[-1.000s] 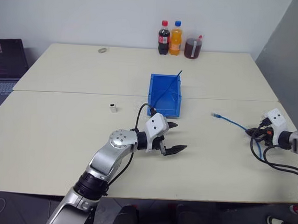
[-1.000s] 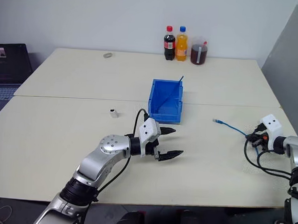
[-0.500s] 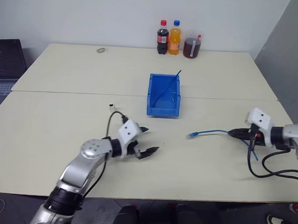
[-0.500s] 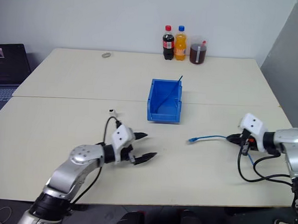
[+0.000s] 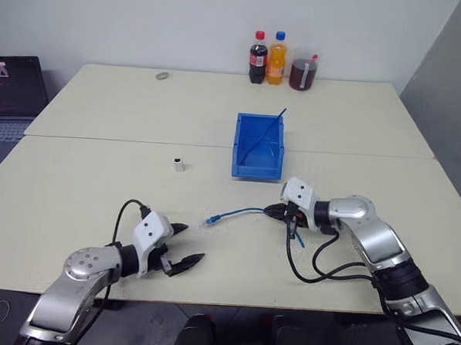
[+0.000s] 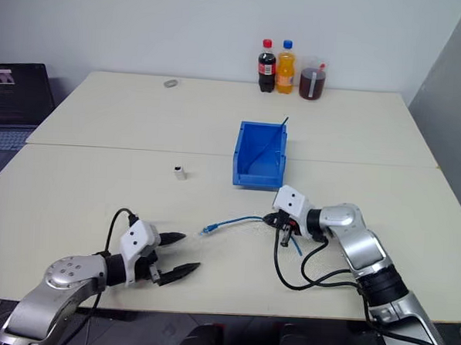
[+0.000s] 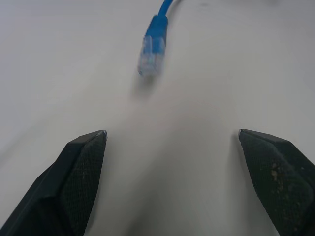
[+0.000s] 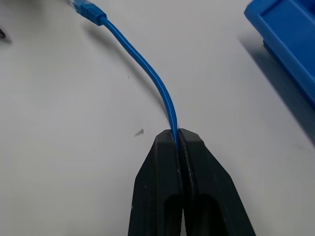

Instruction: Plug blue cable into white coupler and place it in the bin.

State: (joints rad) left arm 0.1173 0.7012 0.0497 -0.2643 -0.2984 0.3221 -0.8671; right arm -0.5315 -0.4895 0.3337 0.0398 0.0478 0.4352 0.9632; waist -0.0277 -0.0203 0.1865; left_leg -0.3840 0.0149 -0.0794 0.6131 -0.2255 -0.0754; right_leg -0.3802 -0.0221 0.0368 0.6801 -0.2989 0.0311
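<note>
Pale worktop [image 5: 75, 187]: right claw [image 5: 275, 212], clamped on the blue cable [image 5: 240, 212], has swung in front of the bin [image 5: 257, 145], left claw [image 5: 182, 245] retreating wide open, white coupler [image 5: 177, 166] untouched left of bin.

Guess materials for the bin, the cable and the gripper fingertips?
The bin: looks like moulded hard plastic, uniform bright blue, slight sheen on the walls.
The blue cable: smooth flexible jacket, probably PVC or rubbery plastic, bends in a soft curve; plug end translucent clear plastic.
Right gripper fingertips: matte black, finely pitted surface, maybe rubber or rough plastic; cannot tell which.
</note>
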